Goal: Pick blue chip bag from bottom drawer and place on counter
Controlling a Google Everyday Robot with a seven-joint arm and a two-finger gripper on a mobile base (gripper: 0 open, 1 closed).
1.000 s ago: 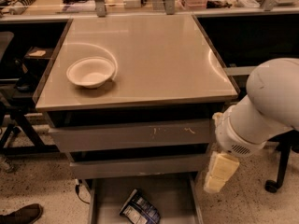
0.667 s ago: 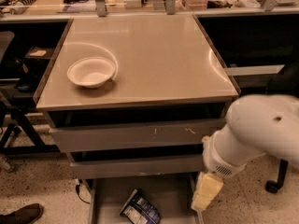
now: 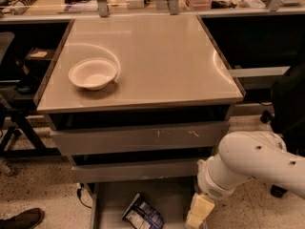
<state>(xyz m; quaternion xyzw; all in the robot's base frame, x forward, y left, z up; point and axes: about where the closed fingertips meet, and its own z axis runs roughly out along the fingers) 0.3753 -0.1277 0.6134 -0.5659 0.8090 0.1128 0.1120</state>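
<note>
Our gripper point(image 3: 198, 213) low at the right side of the open bottom drawer point(image 3: 114, 200), open or closed we cannot tell, blue chip bag point(image 3: 143, 215) on the drawer floor just left of it, counter point(image 3: 162, 56) above us carrying a white bowl point(image 3: 93, 74)

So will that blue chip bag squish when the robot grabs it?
Probably: the blue chip bag looks crinkled, so it should crumple and feel light. Its foil may slip. The gripper hangs beside it, at the bottom drawer's edge.
</note>
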